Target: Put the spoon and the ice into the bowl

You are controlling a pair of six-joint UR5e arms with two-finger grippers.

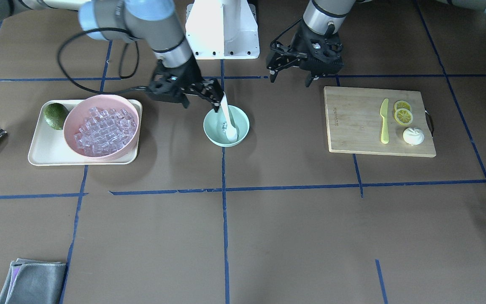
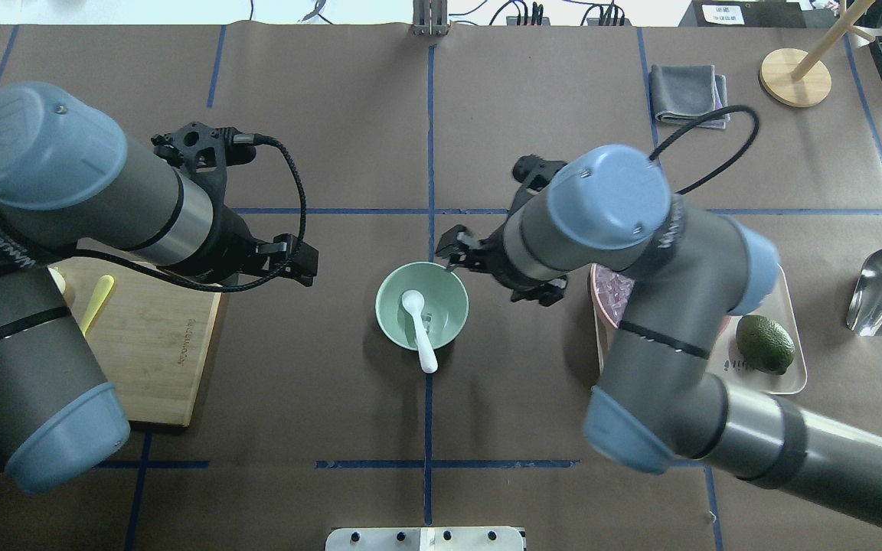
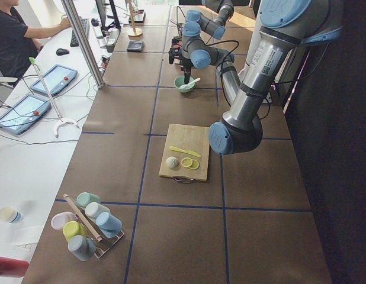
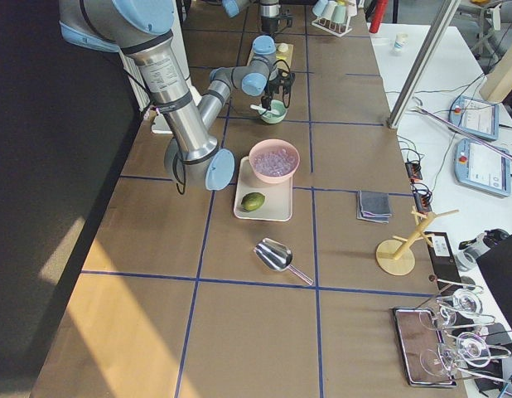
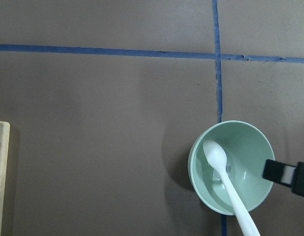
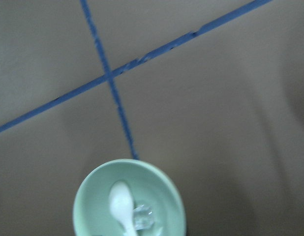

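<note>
A broad table (image 1: 268, 236) covered in matte brown paper and gridded with blue tape fills the scene. Toward one end lies a flat rectangular wooden cutting board (image 1: 352, 122), and toward the other a cream tray (image 1: 40, 150) with rounded corners. The tray carries a wide pink bowl (image 1: 69, 119) heaped with clear, glassy ice cubes (image 1: 101, 131).

The black, angular right gripper (image 1: 201, 103) hangs above the green bowl (image 1: 243, 120), its fingers spread with nothing between them. The left gripper (image 1: 290, 80) hovers near the board, also spread and empty.

The green bowl is small, round and smooth, and sits mid-table on a tape line. In it the white plastic spoon (image 1: 229, 122) rests scoop down, its flat handle leaning over the rim on the robot's side. One ice cube (image 6: 142, 218) lies just beside the scoop.
</note>
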